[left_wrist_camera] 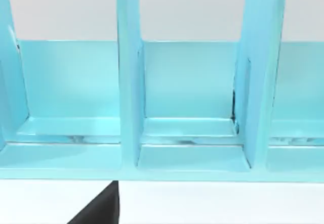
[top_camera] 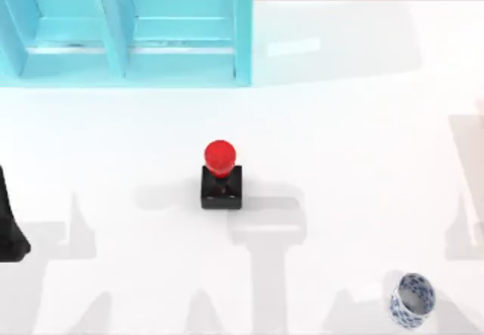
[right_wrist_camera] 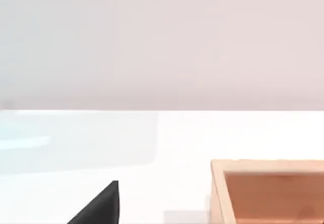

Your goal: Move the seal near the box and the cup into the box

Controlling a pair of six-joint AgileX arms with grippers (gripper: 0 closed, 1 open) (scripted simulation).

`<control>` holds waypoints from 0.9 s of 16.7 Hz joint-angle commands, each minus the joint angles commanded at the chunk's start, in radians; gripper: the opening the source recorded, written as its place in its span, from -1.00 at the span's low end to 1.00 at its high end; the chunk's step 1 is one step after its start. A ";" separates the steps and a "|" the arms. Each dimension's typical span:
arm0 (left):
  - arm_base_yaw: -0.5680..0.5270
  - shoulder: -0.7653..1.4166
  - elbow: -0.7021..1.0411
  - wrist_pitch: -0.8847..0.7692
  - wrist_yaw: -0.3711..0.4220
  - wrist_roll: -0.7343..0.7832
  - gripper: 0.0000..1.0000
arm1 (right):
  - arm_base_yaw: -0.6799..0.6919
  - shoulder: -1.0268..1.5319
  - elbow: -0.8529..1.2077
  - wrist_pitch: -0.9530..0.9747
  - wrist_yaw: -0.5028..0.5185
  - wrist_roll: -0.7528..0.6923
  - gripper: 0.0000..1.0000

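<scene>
The seal [top_camera: 221,176], a black square block with a glossy red knob, stands upright near the middle of the white table. The cup [top_camera: 412,299], blue-and-white patterned with a white inside, lies tilted at the front right. A corner of the light wooden box [right_wrist_camera: 218,193] appears in the right wrist view, open at the top. A dark part of my left gripper [top_camera: 10,233] sits at the table's left edge, far from the seal. In the right wrist view a black wedge of my right gripper [right_wrist_camera: 101,208] is apart from the box. Neither holds anything I can see.
A cyan shelf unit [top_camera: 121,36] with upright dividers stands at the back left; the left wrist view faces its compartments [left_wrist_camera: 190,102]. Open white tabletop lies all around the seal and between it and the cup.
</scene>
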 joint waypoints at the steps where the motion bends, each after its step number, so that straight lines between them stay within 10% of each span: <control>1: 0.000 0.000 0.000 0.000 0.000 0.000 1.00 | 0.000 0.000 0.000 0.000 0.000 0.000 1.00; 15: 0.000 0.000 0.000 0.000 0.000 0.000 1.00 | 0.225 0.729 0.792 -0.464 0.032 0.217 1.00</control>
